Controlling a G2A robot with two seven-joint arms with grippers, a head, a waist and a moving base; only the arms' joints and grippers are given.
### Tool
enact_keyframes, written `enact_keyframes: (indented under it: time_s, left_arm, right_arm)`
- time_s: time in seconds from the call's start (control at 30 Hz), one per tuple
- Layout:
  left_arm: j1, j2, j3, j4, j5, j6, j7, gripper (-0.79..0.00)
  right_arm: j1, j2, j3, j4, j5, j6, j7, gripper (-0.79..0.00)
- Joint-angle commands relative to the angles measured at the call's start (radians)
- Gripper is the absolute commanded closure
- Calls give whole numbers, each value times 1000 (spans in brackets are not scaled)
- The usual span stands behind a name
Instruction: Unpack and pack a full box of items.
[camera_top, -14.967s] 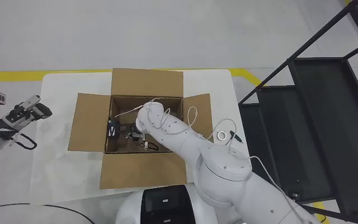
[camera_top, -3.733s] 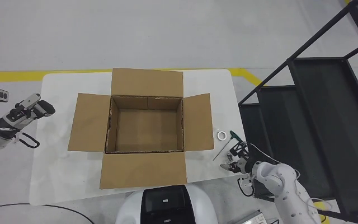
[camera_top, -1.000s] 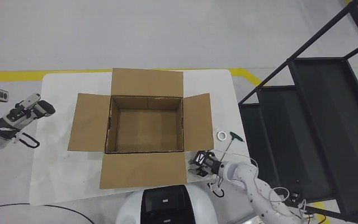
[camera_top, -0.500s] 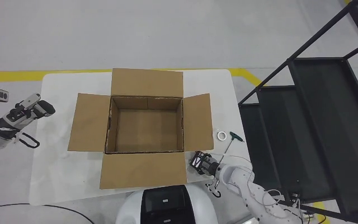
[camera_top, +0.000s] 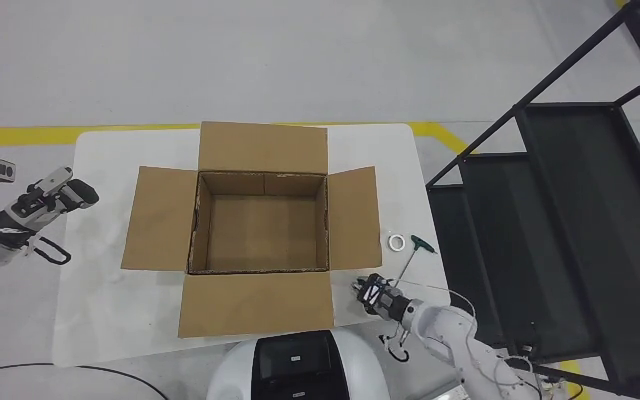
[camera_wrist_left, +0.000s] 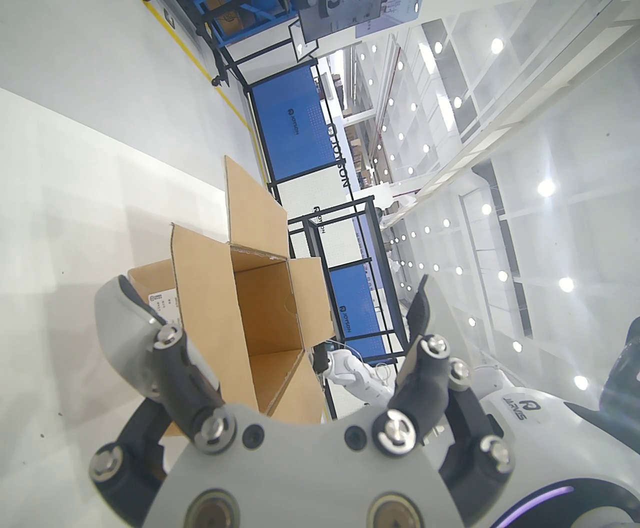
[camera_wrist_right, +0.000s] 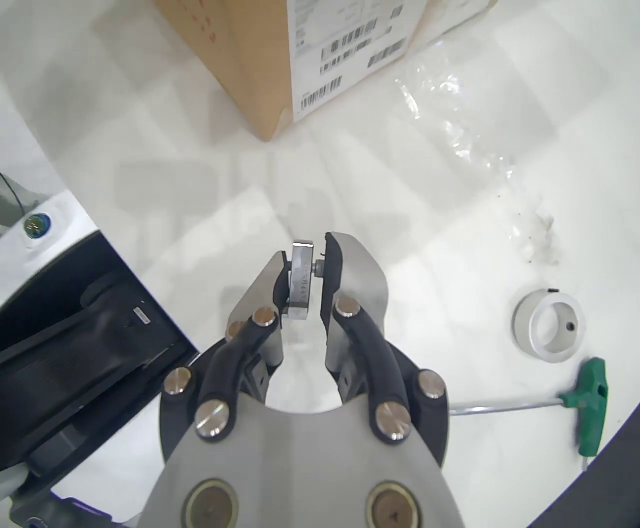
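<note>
The open cardboard box (camera_top: 260, 222) stands mid-table with all flaps spread and a bare floor inside. My right gripper (camera_top: 372, 293) hovers just above the table off the box's front right corner (camera_wrist_right: 280, 65). It (camera_wrist_right: 309, 260) is shut on a small grey metal block (camera_wrist_right: 302, 282), held on edge between the pads. A metal ring (camera_wrist_right: 549, 326) (camera_top: 396, 241) and a green-handled hex key (camera_wrist_right: 590, 400) (camera_top: 410, 258) lie on the table to the right of the box. My left gripper (camera_top: 55, 195) hangs open and empty (camera_wrist_left: 272, 295) off the table's left edge, facing the box (camera_wrist_left: 260, 310).
A crumpled clear plastic film (camera_wrist_right: 450, 125) lies on the white table (camera_top: 110, 160) next to the box's right wall. A dark metal stair frame (camera_top: 540, 200) rises right of the table. Bare table surface lies left of and behind the box.
The right arm has left the box, which now holds nothing, and come in from the table's right edge. Over the last second its gripper shifted slightly rightward with the metal block. The left arm stayed put.
</note>
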Motion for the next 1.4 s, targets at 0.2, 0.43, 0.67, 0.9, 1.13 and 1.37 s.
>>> enact_keyframes:
  time_s: [0.2,0.43,0.67,0.9,1.13,1.37]
  left_arm:
    - [0,0,0,0,0,0,0,-785]
    - [0,0,0,0,0,0,0,-785]
    - [0,0,0,0,0,0,0,-785]
    - [0,0,0,0,0,0,0,-785]
    - [0,0,0,0,0,0,0,-785]
    - [0,0,0,0,0,0,0,-785]
  right_arm:
    - [-198,39,318,-75,281,-214,-129,0]
    - [-292,51,483,-215,445,-335,-202,0]
    - [-224,56,466,-391,491,-323,-104,0]
    - [-12,61,258,-439,531,-283,189,0]
    - [311,34,-58,-292,585,-113,455,0]
    - [535,-6,-263,-181,600,68,604,0]
